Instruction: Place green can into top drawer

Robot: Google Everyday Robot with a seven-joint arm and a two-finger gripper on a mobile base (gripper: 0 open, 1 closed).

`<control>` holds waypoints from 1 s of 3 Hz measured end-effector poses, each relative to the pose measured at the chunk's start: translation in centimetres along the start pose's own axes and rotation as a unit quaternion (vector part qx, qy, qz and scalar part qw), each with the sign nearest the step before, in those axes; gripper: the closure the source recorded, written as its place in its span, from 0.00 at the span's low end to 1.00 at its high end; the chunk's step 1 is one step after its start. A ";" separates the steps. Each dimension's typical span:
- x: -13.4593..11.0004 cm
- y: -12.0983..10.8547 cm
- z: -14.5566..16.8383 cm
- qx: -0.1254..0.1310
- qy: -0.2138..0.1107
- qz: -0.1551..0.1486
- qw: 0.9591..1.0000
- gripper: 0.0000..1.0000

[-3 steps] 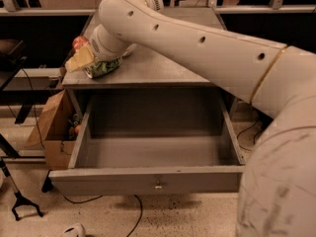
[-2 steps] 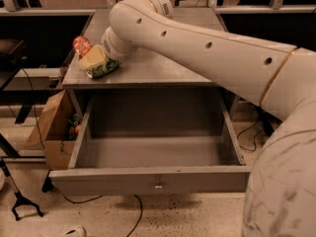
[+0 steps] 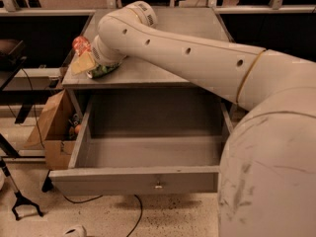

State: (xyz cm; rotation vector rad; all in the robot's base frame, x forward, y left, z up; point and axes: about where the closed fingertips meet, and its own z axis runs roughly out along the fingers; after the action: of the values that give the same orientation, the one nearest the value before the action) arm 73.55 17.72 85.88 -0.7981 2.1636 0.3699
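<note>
Top drawer (image 3: 133,179) stands pulled out below the desk (knob central on its front panel). Cardboard box (image 3: 52,132) sits on the floor, below and left of the gripper. At the front left corner of the desk (image 3: 197,21), the green can (image 3: 102,71) appears to lie on its side, directly under the gripper (image 3: 98,63). The wrist hides part of the gripper, so whether it is open cannot be told, but it holds nothing. A red can is just beyond it.

Green can (image 3: 104,71) on the table (image 3: 168,26) at its front-left corner, gripper (image 3: 89,65) right up against it, second can (image 3: 80,44) just behind, top drawer (image 3: 133,179) pulled out below, cardboard box (image 3: 53,128) on the floor left of it.
</note>
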 end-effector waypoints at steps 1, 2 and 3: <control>-0.1 0.0 0.6 0.005 -0.001 0.001 1.000 0.00; -0.3 -0.1 0.9 0.011 -0.005 0.002 1.000 0.18; -0.5 -0.2 0.9 0.016 -0.009 0.002 1.000 0.42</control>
State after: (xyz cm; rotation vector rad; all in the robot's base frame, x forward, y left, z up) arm 74.40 18.24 85.70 -0.7689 2.1491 0.3431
